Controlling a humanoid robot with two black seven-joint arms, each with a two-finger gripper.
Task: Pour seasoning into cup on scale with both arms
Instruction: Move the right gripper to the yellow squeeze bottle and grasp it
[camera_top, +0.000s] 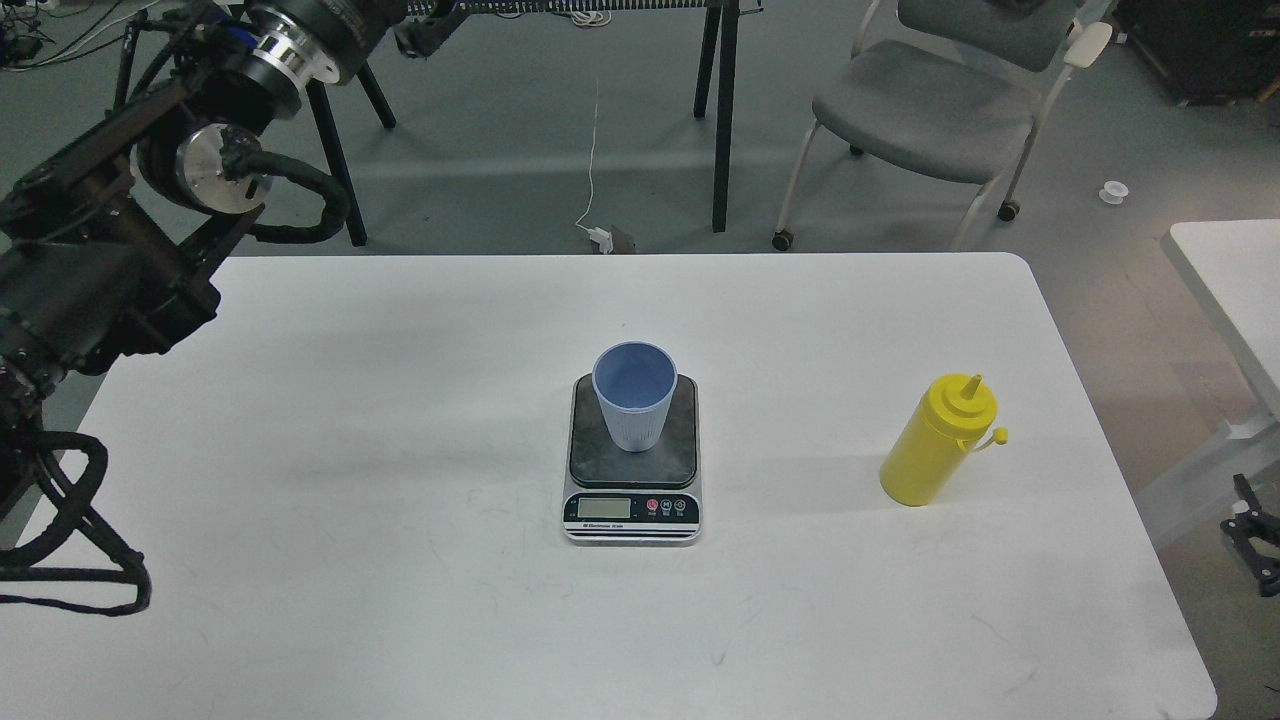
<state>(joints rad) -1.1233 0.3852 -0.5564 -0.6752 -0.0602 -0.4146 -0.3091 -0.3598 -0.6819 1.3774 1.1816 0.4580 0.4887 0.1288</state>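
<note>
At table centre, head view: light blue ribbed cup (634, 396) upright on the kitchen scale (632, 461). Yellow squeeze bottle (940, 441) stands at 3 o'clock, well apart. Left arm (110, 240) enters at 9–10 o'clock; its gripper (425, 35) finger spacing cannot be told. A small black part (1255, 535) shows at 4 o'clock.

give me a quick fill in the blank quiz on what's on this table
1. The light blue ribbed plastic cup stands upright on the dark plate of the flat kitchen ____.
2. The yellow plastic squeeze bottle stands on the white table to the ____ of the scale in the head view.
3. The inside of the cup looks ____.
4. The bottle's small cap hangs off its side, so the nozzle is ____.

Missing words: scale; right; empty; uncapped
</note>
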